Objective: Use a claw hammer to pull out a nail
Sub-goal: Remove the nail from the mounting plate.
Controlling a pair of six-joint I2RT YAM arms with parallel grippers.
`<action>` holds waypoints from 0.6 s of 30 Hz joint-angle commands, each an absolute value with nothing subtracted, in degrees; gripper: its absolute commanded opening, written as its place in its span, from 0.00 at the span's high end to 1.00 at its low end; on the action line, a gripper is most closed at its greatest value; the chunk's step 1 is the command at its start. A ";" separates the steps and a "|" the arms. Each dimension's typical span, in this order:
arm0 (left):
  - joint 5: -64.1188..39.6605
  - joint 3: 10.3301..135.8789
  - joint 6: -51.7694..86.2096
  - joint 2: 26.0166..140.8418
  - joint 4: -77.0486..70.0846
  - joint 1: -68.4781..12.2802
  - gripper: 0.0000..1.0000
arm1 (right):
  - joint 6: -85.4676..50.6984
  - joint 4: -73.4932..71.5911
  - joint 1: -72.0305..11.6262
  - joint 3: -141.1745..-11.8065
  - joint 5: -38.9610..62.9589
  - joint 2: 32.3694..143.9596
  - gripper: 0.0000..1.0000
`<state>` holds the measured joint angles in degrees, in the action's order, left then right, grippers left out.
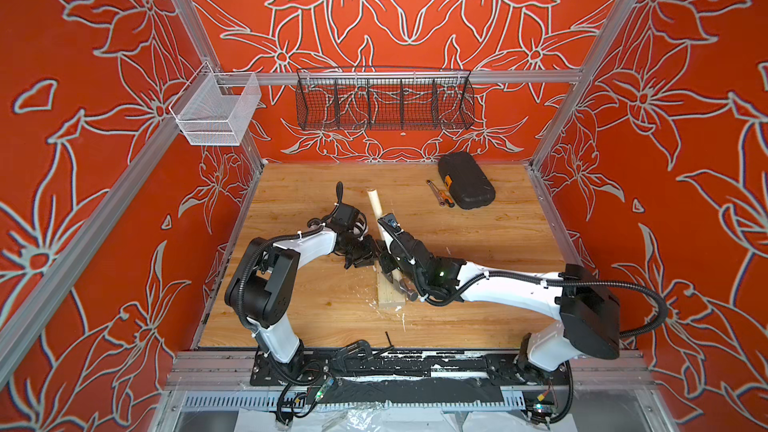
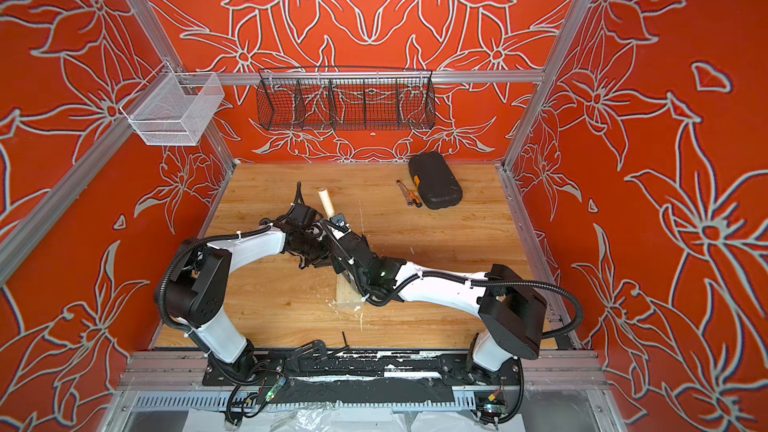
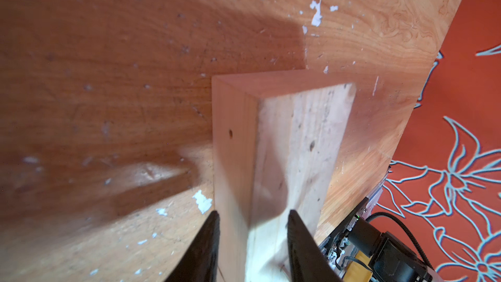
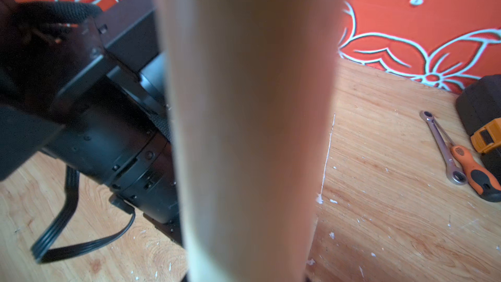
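Observation:
In both top views a pale wooden block (image 1: 390, 299) (image 2: 348, 300) lies on the table, near its middle. The claw hammer's wooden handle (image 1: 376, 207) (image 2: 326, 201) slants up from the block toward the back wall. Its grey steel head (image 1: 409, 290) rests at the block's right side. My right gripper (image 1: 388, 261) is shut around the handle low down, and the handle (image 4: 249, 120) fills the right wrist view and hides the fingers. My left gripper (image 1: 368, 259) (image 3: 253, 212) is open over the block (image 3: 287, 142), with its fingers apart. The nail is hidden.
A black tool case (image 1: 465, 180) lies at the back right, with a ratchet wrench (image 1: 434, 192) and an orange-handled screwdriver (image 1: 446, 200) beside it. A black wire basket (image 1: 384, 103) and a white mesh basket (image 1: 216, 114) hang on the rails. White flecks dot the table (image 1: 498, 243).

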<state>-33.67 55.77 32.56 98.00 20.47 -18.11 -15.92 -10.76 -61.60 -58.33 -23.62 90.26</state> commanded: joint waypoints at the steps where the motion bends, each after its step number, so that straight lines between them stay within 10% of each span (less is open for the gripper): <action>1: -33.40 54.96 32.72 96.83 21.09 -18.28 0.60 | -14.99 -18.32 -61.69 -58.80 -26.01 90.37 1.00; 18: -32.70 52.89 36.06 98.41 19.04 -18.28 0.67 | -14.92 -38.95 -64.21 -41.76 -30.76 86.04 1.00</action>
<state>-33.82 54.30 34.63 97.86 18.74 -18.09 -15.14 -34.65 -63.24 -43.64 -28.40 86.72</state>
